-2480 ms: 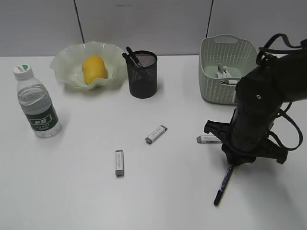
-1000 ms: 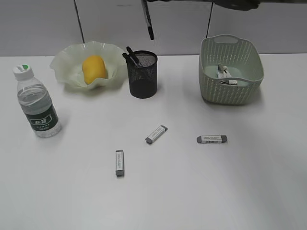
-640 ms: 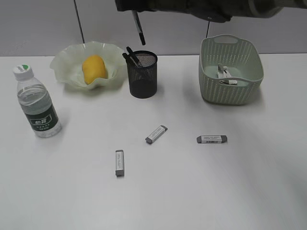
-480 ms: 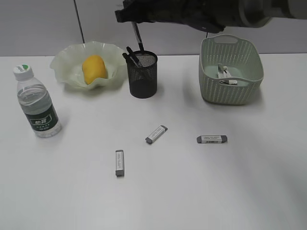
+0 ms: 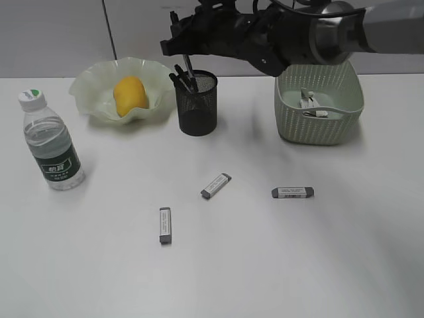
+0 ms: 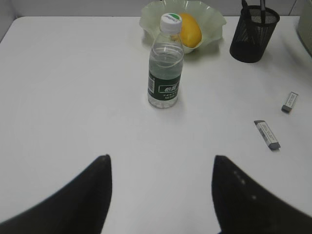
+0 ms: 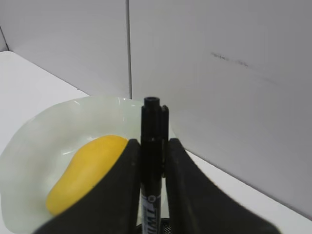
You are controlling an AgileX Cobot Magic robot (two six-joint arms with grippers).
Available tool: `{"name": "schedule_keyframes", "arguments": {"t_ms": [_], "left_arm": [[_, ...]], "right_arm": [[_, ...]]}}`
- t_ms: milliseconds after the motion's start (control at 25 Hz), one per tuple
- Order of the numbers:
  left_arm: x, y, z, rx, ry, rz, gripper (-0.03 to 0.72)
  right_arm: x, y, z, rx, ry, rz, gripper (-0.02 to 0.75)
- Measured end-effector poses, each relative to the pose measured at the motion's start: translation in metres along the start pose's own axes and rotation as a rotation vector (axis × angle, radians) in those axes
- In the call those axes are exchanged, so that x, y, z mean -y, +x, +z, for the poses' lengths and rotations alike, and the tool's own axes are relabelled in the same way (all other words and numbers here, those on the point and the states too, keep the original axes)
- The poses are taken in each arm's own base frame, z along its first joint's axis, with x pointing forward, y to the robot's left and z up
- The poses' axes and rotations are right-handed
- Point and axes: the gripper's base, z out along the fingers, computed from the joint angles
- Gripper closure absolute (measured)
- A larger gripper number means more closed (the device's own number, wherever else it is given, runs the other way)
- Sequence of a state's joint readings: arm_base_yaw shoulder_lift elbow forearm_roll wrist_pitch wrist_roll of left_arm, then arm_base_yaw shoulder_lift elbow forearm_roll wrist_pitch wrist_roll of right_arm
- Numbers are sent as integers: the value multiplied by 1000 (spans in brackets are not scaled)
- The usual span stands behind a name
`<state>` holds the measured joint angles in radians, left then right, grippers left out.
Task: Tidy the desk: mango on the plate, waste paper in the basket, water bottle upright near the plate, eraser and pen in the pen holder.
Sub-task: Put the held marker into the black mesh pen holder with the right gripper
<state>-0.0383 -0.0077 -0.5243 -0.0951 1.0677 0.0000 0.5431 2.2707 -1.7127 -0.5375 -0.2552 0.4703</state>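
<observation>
My right gripper (image 5: 186, 52) reaches across above the black mesh pen holder (image 5: 197, 103) and is shut on a black pen (image 5: 190, 71), held upright with its lower end at the holder's mouth. In the right wrist view the pen (image 7: 152, 161) stands clamped between the fingers (image 7: 119, 185). Other pens stand in the holder. The mango (image 5: 130, 95) lies in the wavy green plate (image 5: 89, 83). The water bottle (image 5: 52, 142) stands upright at the left. Three grey erasers (image 5: 216, 185) (image 5: 293, 193) (image 5: 165, 225) lie on the desk (image 5: 99, 265). My left gripper (image 6: 161, 158) is open and empty above bare desk.
The sage green basket (image 5: 344, 119) stands at the back right with waste paper (image 5: 311, 103) inside. A grey wall runs behind the desk. The left wrist view shows the bottle (image 6: 165, 68), mango (image 6: 190, 29), pen holder (image 6: 253, 31) and two erasers (image 6: 289, 102) (image 6: 267, 135).
My right gripper lifted the pen from the desk's front right, carried it up and left, then lowered it so its lower end reaches the pen holder's mouth. Nothing else moved.
</observation>
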Motion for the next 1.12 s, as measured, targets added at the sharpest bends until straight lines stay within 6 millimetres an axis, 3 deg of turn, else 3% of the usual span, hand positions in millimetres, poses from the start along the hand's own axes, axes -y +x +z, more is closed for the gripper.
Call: {"name": "schedule_keyframes", "arguments": {"t_ms": [440, 880, 1000, 1120], "left_arm": [[0, 0, 0, 0, 0, 0, 198], [0, 0, 0, 0, 0, 0, 204], [0, 0, 0, 0, 0, 0, 208], [0, 0, 0, 0, 0, 0, 207]], "right_arm": [[7, 25, 10, -17, 27, 16, 607], [11, 32, 12, -32, 34, -28, 644], [11, 32, 12, -26, 32, -27, 608], [10, 32, 13, -13, 27, -26, 514]]}}
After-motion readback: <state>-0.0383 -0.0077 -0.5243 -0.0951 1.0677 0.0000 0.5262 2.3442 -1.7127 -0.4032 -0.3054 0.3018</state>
